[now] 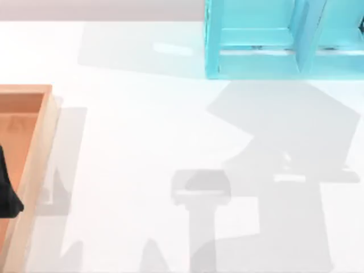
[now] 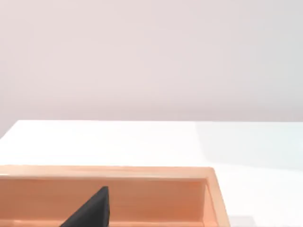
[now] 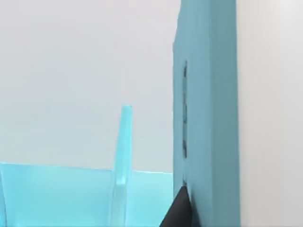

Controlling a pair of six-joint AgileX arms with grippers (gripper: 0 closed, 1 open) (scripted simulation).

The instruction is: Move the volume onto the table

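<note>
The volume [image 3: 206, 118] stands upright and very close in the right wrist view, its plain teal-blue cover rising above the light-blue shelf unit [image 3: 57, 194]. My right gripper [image 3: 184, 216] is at the volume's lower edge. One dark fingertip [image 3: 176, 215] lies flat against the cover, and the other is hidden behind the book. The table [image 1: 142, 142] is a broad glossy white surface with arm shadows across its right half. My left gripper [image 1: 8, 193] is parked over the wooden tray at the far left.
An orange-brown wooden tray [image 1: 34, 159] with a raised rim sits at the table's left edge, and its rim [image 2: 118, 172] also appears in the left wrist view. The light-blue shelf unit [image 1: 256, 51] stands at the back right, with an upright divider [image 3: 124, 156] inside.
</note>
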